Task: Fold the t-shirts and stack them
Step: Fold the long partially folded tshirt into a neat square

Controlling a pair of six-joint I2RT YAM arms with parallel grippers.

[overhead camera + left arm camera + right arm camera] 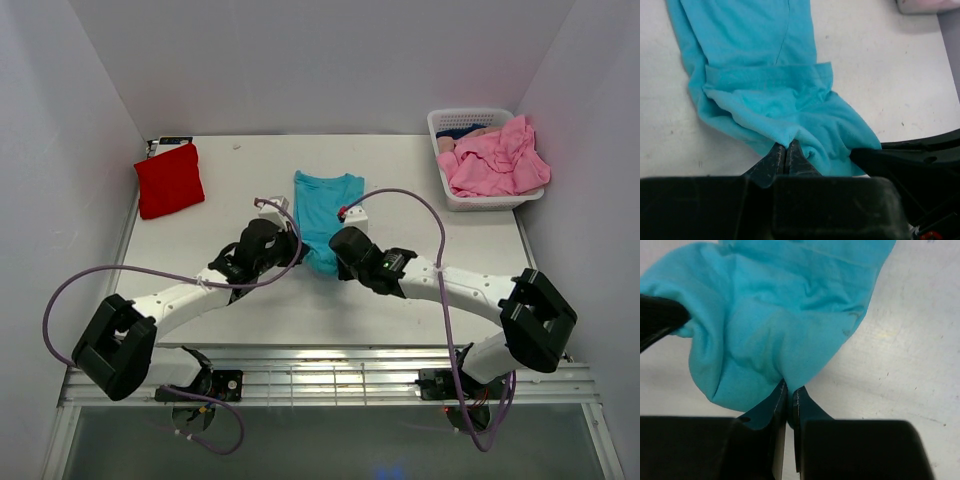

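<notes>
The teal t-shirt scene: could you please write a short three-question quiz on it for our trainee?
1. True or false: both arms' jaws are shut on the near end of the teal t-shirt.
2. Where does the red t-shirt lie? A in the basket; B at the far left of the table; C under the teal one.
3. What colour is the heap topping the white basket?
Key: 1 true; 2 B; 3 pink, the pink t-shirts.
</notes>
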